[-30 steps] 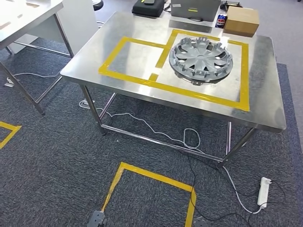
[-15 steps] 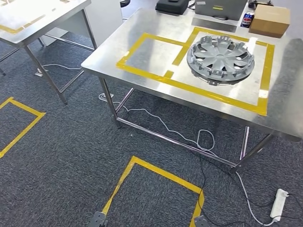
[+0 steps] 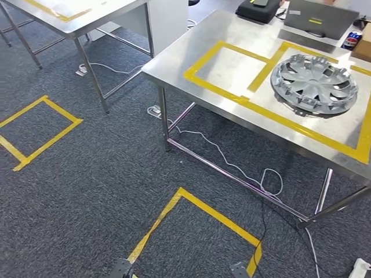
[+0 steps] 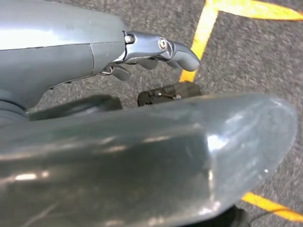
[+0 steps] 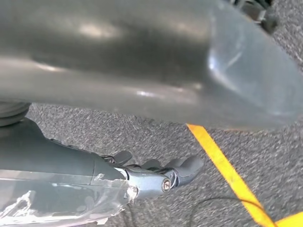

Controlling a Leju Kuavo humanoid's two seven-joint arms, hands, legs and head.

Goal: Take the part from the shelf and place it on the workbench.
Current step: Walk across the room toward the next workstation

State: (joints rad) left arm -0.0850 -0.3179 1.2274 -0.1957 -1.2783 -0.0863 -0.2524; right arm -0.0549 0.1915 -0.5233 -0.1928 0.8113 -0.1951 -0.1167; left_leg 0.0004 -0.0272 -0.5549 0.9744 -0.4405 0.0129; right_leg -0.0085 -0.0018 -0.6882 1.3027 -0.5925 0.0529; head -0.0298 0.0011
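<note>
On the steel workbench [image 3: 210,81], inside the yellow tape outline [image 3: 227,95], the grey hubcap [image 3: 314,84] lies flat. It looks light, thin, stiff plastic with a smooth face; opposite rim edges seem the safest hold. The left hand [image 4: 157,49] and right hand [image 5: 161,175] hang empty, fingers loosely extended.

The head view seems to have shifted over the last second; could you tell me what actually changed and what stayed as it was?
The camera turned to the left: the whole scene slid rightward in the picture, so the robot moved, not the things. More of a second table and another floor square has come into view. The hubcap lies as before inside the yellow tape on the workbench. The left hand and right hand hang over the carpet, holding nothing.
</note>
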